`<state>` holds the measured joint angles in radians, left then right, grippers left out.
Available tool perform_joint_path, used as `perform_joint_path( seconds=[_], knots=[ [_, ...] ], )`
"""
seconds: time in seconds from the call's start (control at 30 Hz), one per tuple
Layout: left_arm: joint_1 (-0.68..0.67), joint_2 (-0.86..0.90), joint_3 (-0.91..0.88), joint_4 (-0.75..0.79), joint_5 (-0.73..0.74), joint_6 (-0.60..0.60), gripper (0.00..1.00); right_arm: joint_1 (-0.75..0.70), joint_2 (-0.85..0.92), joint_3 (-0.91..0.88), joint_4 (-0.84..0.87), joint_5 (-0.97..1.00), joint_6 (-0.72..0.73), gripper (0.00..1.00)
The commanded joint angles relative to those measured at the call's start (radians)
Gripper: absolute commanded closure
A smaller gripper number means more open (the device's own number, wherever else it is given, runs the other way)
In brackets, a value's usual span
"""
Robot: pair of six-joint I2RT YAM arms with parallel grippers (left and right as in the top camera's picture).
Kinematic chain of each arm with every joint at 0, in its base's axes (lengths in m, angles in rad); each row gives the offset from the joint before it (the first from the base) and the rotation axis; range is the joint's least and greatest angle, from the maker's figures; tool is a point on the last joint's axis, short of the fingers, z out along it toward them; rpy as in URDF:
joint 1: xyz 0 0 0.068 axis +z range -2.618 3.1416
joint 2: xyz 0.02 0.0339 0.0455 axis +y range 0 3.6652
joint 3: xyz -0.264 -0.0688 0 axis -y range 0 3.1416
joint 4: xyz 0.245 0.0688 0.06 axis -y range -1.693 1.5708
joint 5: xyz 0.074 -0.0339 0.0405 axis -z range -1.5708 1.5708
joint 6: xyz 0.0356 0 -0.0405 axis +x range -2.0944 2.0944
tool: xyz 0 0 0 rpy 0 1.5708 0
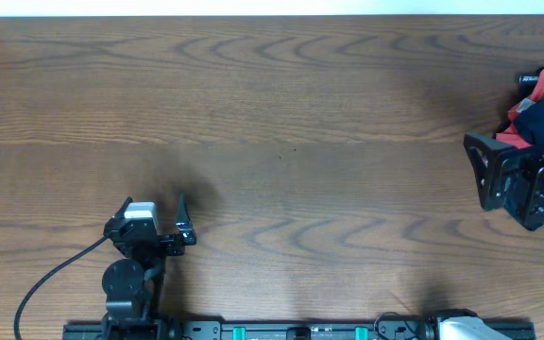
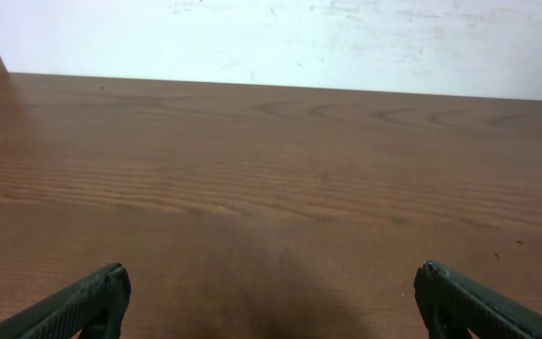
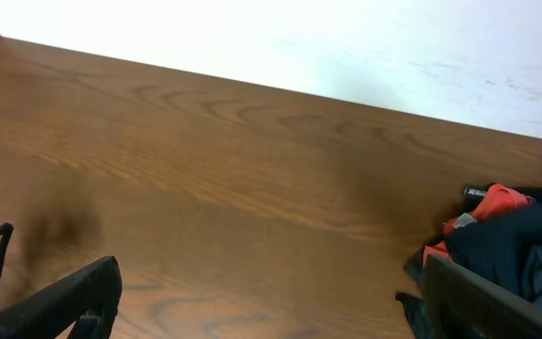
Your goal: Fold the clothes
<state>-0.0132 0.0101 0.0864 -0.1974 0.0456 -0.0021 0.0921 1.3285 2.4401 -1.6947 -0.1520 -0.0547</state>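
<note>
The clothes lie bunched in a dark navy heap at the table's right edge; in the right wrist view the clothes fill the lower right corner. My right gripper hovers beside the heap, open, with its right finger high above the fabric and nothing between the jaws. In its own view the right gripper frames bare wood. My left gripper sits at the near left of the table, open and empty. Only wood shows between the fingers of the left gripper.
Red fabric is mixed into the heap; the red fabric sits on its left side. The wooden table stretches between the two arms. A black cable trails from the left arm. A white wall borders the far edge.
</note>
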Motion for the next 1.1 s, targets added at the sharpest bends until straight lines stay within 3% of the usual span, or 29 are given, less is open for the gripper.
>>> perform_joint_path(
  seconds=[0.0, 0.33, 0.5, 0.67, 1.07],
  knots=[
    [0.005, -0.005, -0.025, -0.008, -0.011, 0.009, 0.02, 0.006, -0.002, 0.005, -0.003, 0.043, -0.002, 0.01],
    [0.005, -0.005, -0.025, -0.008, -0.011, 0.009, 0.02, 0.006, -0.005, -0.002, 0.038, 0.051, -0.077, 0.01],
    [0.005, -0.005, -0.025, -0.008, -0.011, 0.009, 0.02, 0.006, -0.106, -0.099, 0.151, 0.051, -0.115, 0.01],
    [0.005, -0.005, -0.025, -0.008, -0.011, 0.009, 0.02, 0.006, -0.32, -0.412, 0.38, 0.05, -0.119, 0.01],
    [0.005, -0.005, -0.025, -0.008, -0.011, 0.009, 0.02, 0.006, -0.828, -1.428, 1.069, -0.065, -0.119, 0.01]
  ],
)
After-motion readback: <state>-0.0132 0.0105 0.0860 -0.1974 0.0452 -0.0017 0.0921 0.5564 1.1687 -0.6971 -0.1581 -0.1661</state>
